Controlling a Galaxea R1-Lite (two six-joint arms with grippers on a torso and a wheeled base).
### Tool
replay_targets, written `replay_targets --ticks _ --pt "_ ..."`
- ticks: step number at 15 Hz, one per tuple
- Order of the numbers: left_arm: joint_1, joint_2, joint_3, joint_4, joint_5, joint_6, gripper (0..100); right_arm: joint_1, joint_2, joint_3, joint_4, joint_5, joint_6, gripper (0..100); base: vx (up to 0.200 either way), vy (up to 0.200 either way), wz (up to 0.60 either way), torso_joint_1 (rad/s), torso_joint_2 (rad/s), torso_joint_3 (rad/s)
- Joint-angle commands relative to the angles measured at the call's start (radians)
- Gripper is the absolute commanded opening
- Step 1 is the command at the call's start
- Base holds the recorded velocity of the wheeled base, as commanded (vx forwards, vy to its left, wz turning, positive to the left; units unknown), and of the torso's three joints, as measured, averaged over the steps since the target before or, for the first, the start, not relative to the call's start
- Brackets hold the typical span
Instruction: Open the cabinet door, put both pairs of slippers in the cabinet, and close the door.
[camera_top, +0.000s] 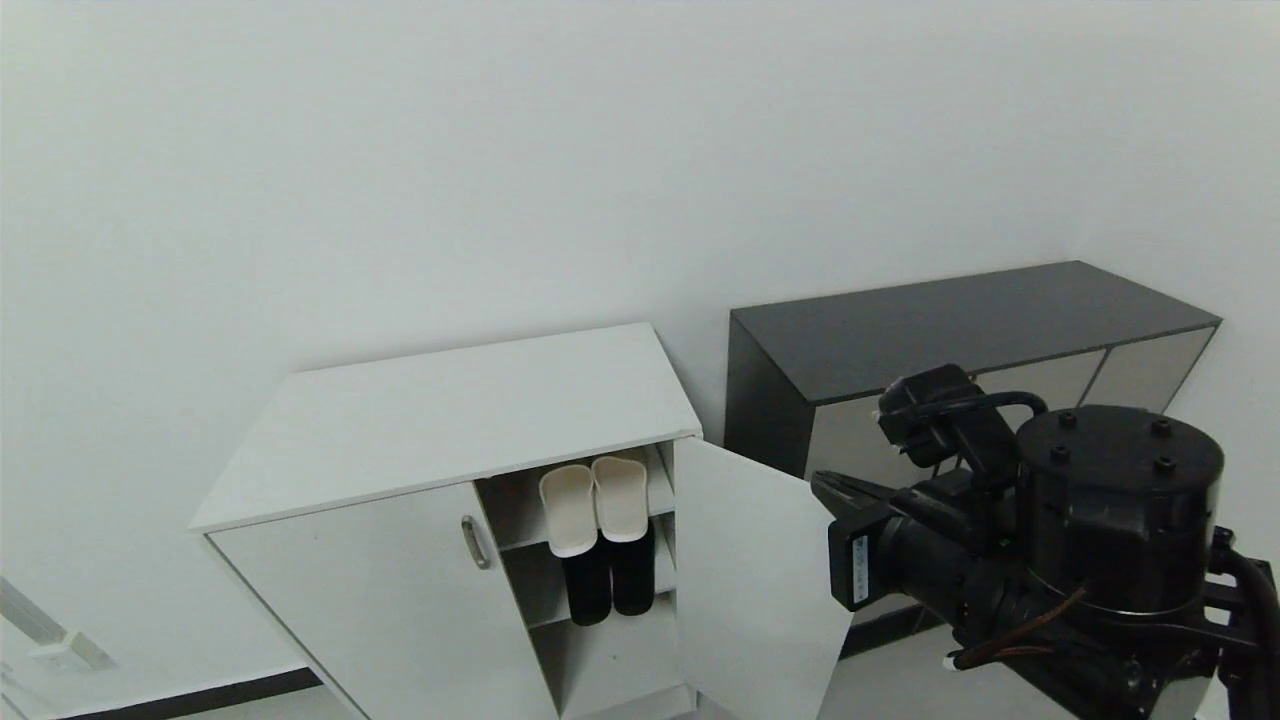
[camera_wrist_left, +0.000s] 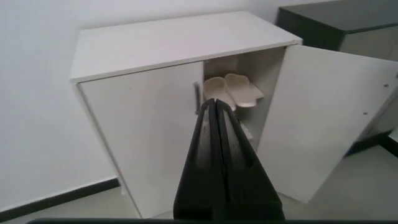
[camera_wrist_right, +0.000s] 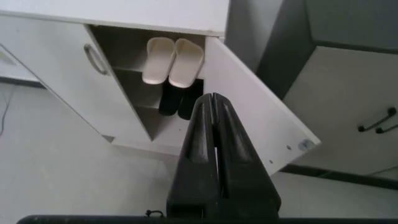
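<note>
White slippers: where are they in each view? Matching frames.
Head view: white slippers on the upper shelf of the cabinet, above the black pair.
Left wrist view: white slippers between closed door and open door.
Right wrist view: white slippers above the black pair.
Shared landmark: closed door's metal handle.

The cabinet (camera_top: 440, 420) can be entered between its shut left door (camera_top: 380, 600) and its right door (camera_top: 760, 590), which is swung outward. Its upper shelf is taken by white slippers (camera_top: 595, 505) and the next by black slippers (camera_top: 610, 585). Room is left in the bottom compartment (camera_top: 610, 670). The cabinet's right side is hemmed by a dark sideboard (camera_top: 960, 320).
</note>
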Motion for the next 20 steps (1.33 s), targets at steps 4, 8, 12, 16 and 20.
replay_targets --ticks 4,8,12,16,20 --pt "0.001 0.001 0.0 0.0 0.0 0.0 0 -0.014 0.026 0.0 -0.001 0.0 -0.009 0 -0.15 0.0 0.0 0.002 0.0 0.002" --pt "0.001 0.001 0.0 0.0 0.0 0.0 0 -0.113 0.094 -0.051 -0.002 0.002 -0.005 0 -0.15 0.0 0.0 0.005 0.0 0.001" --pt "0.001 0.001 0.0 0.0 0.0 0.0 0 -0.278 0.209 -0.217 0.059 0.057 -0.006 0 0.0 0.0 0.0 0.0 0.0 0.0" --pt "0.001 0.001 0.0 0.0 0.0 -0.003 0 -0.403 0.356 -0.404 0.119 0.118 -0.003 0 0.0 0.0 0.0 0.0 0.0 0.0" --pt "0.001 0.001 0.0 0.0 0.0 -0.003 0 -0.472 0.483 -0.516 0.12 0.147 0.003 0 0.0 0.0 0.0 0.0 0.0 0.0"
